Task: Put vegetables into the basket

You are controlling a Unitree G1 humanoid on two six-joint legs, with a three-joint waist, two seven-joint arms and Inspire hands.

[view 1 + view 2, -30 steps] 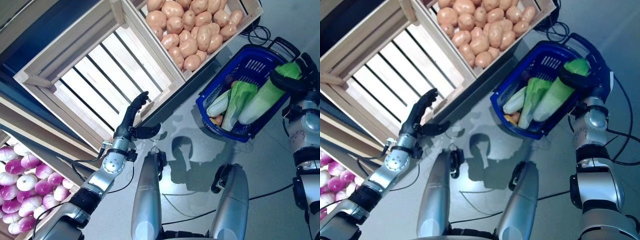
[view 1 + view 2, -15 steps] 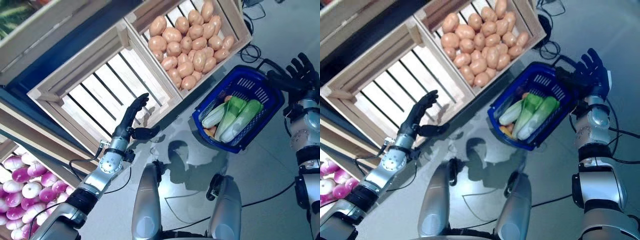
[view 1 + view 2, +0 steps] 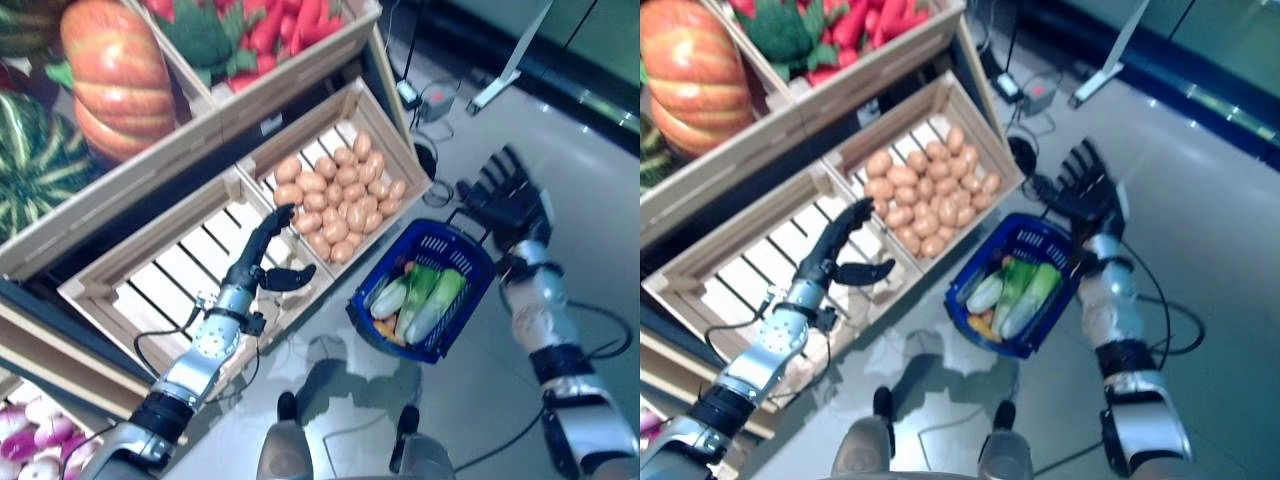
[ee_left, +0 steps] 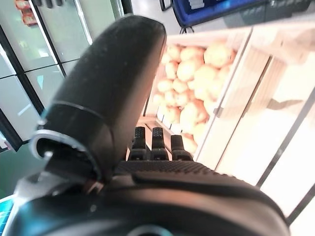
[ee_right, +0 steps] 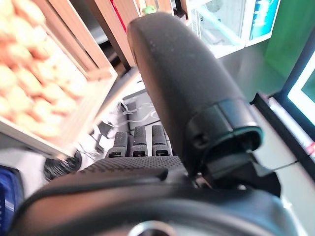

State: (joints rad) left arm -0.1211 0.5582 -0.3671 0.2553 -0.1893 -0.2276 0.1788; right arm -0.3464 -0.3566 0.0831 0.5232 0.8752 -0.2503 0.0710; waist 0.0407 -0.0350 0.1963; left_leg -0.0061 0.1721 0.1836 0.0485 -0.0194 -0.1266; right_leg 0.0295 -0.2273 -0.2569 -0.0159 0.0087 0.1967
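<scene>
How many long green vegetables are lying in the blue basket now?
3. They lie side by side in the blue basket: a pale one nearest the potato crate, one in the middle, one on the far side. Others may be hidden beneath.

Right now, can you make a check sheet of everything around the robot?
Surface: grey floor.
Job's things: blue basket on the floor, holding green vegetables.
Clutter: potato crate; empty crate; pumpkin; purple onions.
Hands: left hand open over the empty crate; right hand open, beyond the basket.
Cables: black coil by the potato crate.
Surroundings: glass doors.
</scene>
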